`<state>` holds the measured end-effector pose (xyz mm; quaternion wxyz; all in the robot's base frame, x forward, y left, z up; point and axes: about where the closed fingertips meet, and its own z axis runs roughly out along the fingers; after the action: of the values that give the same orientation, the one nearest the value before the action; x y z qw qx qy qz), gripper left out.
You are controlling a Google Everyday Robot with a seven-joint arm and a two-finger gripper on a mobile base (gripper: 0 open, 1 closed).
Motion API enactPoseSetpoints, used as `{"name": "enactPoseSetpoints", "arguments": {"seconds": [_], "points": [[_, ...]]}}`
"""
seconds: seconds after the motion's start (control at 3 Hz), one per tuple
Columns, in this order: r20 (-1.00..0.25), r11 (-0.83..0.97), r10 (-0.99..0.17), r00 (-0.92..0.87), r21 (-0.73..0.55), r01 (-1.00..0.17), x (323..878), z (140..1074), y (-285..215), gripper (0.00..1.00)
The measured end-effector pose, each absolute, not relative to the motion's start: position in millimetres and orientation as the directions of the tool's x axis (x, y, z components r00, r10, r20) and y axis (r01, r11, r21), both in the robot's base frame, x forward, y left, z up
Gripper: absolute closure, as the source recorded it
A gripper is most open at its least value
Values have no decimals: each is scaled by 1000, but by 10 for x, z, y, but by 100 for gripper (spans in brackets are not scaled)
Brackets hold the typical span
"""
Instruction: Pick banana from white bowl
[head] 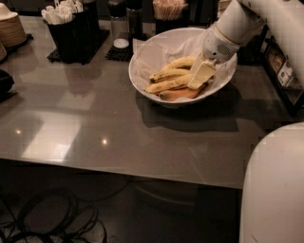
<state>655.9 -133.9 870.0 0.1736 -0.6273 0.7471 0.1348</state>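
Observation:
The white bowl [134,78] stands on the grey table [95,128] at the back right, lined with crumpled white paper. Several yellow bananas [170,74] lie in it, side by side, pointing left to right. My gripper [201,74] reaches down into the bowl from the upper right on its white arm [237,23]. Its tip lies at the right ends of the bananas, touching them. Nothing is lifted above the bowl.
Behind the bowl stand a black caddy with white packets [71,26], dark shakers [124,21] and a holder of stirrers [168,9]. Stacked tan plates [9,29] sit at the far left. Part of my white arm [275,190] fills the lower right. Cables [47,218] lie on the floor.

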Motion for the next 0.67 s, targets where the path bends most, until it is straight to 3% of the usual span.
{"name": "enactPoseSetpoints", "arguments": {"seconds": [0.67], "points": [[-625,93,-780,-22,-82,-992,6372,9211,-1282,100]]}}
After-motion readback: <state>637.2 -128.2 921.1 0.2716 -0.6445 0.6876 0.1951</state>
